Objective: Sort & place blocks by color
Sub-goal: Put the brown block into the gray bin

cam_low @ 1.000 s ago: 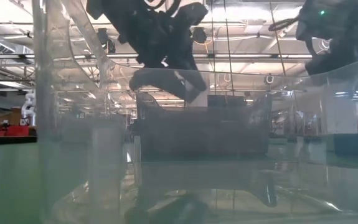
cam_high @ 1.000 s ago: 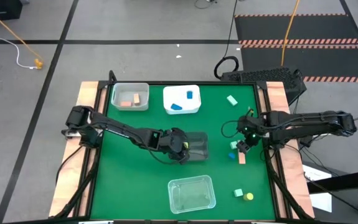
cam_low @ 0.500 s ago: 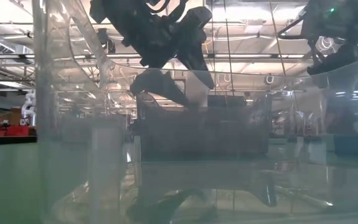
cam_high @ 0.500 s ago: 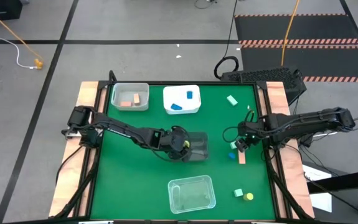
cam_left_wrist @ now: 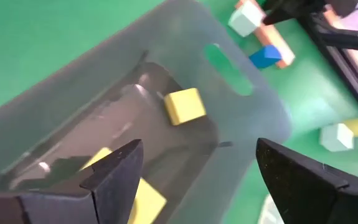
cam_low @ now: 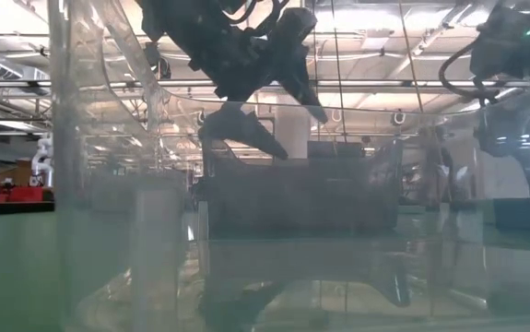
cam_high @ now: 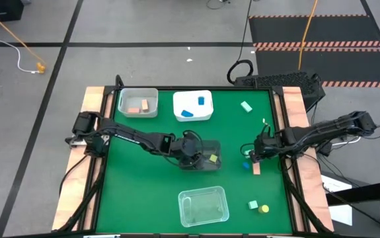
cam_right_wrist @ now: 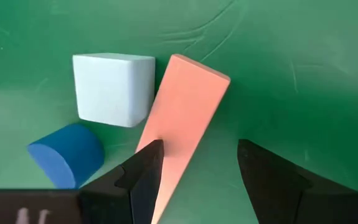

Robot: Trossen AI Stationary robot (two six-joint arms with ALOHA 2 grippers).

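Change since a second ago: right arm has come down and slid toward the cluster at the table's right side; left gripper has opened over the dark bin, and a yellow block now lies inside.
Table (cam_high: 143,192): green mat carrying four containers and the loose blocks.
Dark bin (cam_high: 209,155): mid-table under the left arm; the left wrist view shows a yellow cube (cam_left_wrist: 184,105) on its floor and more yellow nearer the fingers.
Other trays: clear tray (cam_high: 137,103) with salmon pieces, white tray (cam_high: 193,106) with blue pieces, empty-looking clear tray (cam_high: 203,204) at the near edge.
Left gripper (cam_high: 191,147): above the dark bin, fingers spread, holding nothing.
Right gripper (cam_high: 252,153): just over the cluster, fingers parted and empty.
Key relation: salmon bar (cam_right_wrist: 182,127) lies directly ahead of the right gripper, its near end between the two fingers, its long axis running away from the wrist and slightly slanted; the right arm is far nearer it than the left.
Neighbours: mint cube (cam_right_wrist: 113,88) touches the bar's side; blue rounded block (cam_right_wrist: 66,152) sits just beside both, so a closing grip may nudge them.
Views: the right wrist view shows the bar's alignment with the fingers; the high view shows only a small clump, while the low view is blocked by tray walls.
Strays: mint block (cam_high: 246,106) at the far right, mint and yellow pair (cam_high: 259,207) near the front.
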